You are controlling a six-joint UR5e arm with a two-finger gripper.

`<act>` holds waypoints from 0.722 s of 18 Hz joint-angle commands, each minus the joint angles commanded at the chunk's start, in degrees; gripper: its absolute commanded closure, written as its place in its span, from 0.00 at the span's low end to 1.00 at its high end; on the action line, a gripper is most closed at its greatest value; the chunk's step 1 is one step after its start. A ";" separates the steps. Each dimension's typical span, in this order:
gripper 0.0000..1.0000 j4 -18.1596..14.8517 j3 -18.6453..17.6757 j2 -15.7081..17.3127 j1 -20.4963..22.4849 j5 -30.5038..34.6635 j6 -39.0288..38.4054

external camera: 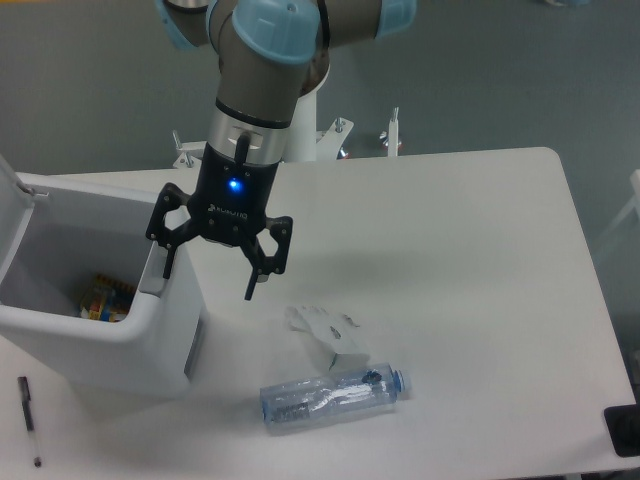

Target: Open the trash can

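trash can open at the counter's left edge, end effector spread above its right rim

a pen (29, 420) lies at seven o'clock on the counter (470, 290). the trash can (110, 335) stands at nine o'clock, lid up, colourful scraps inside. the end effector (208, 264) hangs wide open, holding nothing. crumpled paper (325, 332) and a plastic bottle (335, 394) lie at six o'clock.

One fixed cam only, so no shared overlap w/ another view. Mounted high in front of tabletop (470, 260), looking steeply down and toward the arm base at far edge. Mid-range: takes in nearly whole tabletop, left edge cropped, grey floor beyond. Bin (110, 330) cut off at left edge; arm enters from top centre, fingers (254, 282) near frame middle-left.
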 joint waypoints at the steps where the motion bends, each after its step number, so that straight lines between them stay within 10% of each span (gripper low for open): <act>1: 0.00 0.00 0.00 -0.09 1.32 1.31 0.26; 13: 0.00 -0.26 -0.96 -7.99 14.60 4.83 25.30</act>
